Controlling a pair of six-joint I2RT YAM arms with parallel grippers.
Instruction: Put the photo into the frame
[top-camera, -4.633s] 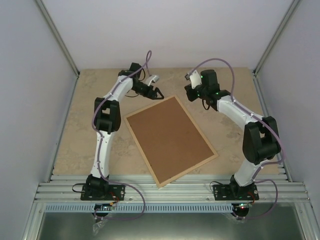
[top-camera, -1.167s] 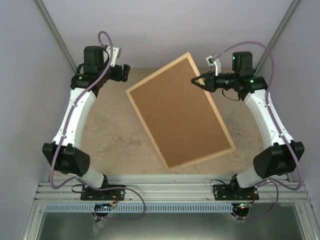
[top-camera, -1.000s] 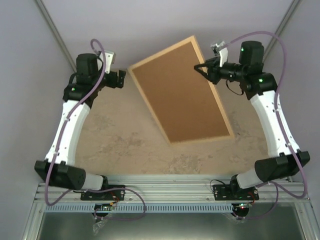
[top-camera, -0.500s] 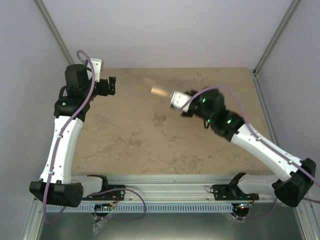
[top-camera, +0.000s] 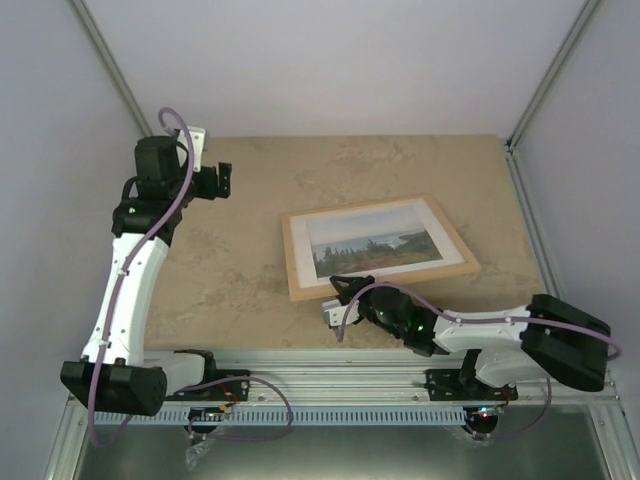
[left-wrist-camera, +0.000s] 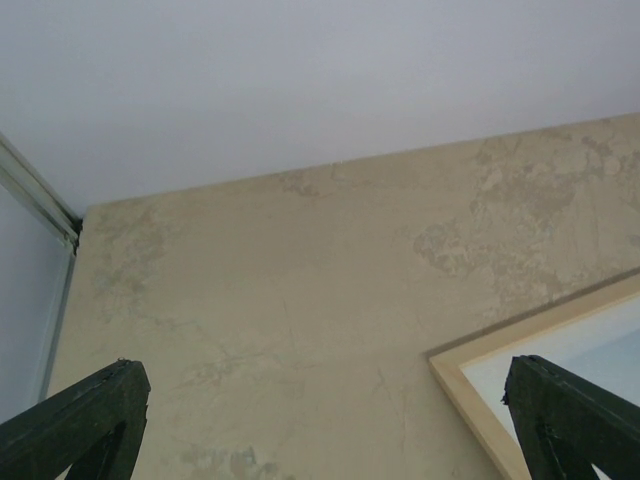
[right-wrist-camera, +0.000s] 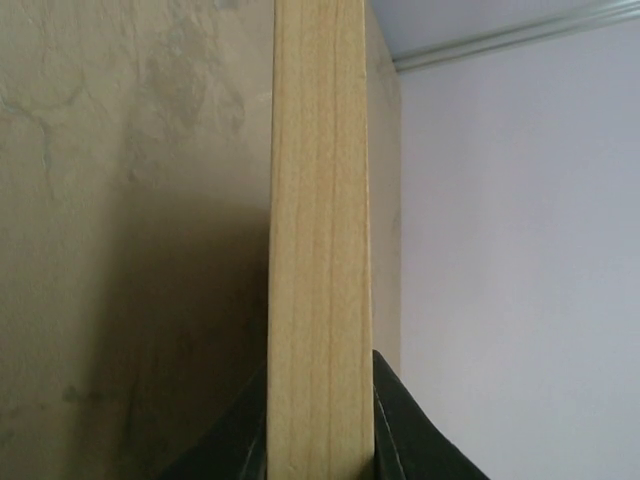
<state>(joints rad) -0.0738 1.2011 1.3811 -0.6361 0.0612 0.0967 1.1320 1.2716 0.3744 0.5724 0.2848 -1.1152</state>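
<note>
The frame (top-camera: 292, 262), light wood, lies face up at the table's centre-right. The photo (top-camera: 375, 240), a landscape of trees, water and pale sky, shows inside it within a white mat border. My right gripper (top-camera: 340, 291) reaches in low from the near side and is shut on the frame's near-left edge. In the right wrist view the wooden edge (right-wrist-camera: 320, 200) stands clamped between my fingers (right-wrist-camera: 398, 425). My left gripper (top-camera: 223, 180) is open and empty, raised at the far left. In the left wrist view it (left-wrist-camera: 325, 365) hangs above bare table with the frame's corner (left-wrist-camera: 478, 375) at lower right.
The beige stone-patterned table (top-camera: 230, 290) is enclosed by pale walls at the left, back and right. A ribbed metal rail (top-camera: 330, 385) with the arm bases runs along the near edge. The right arm's elbow (top-camera: 565, 345) lies low by the near right corner.
The frame was held up in the air back side out; now it lies face up with the photo showing. My right arm has swung down to its near edge. My left arm has risen and moved to the far left.
</note>
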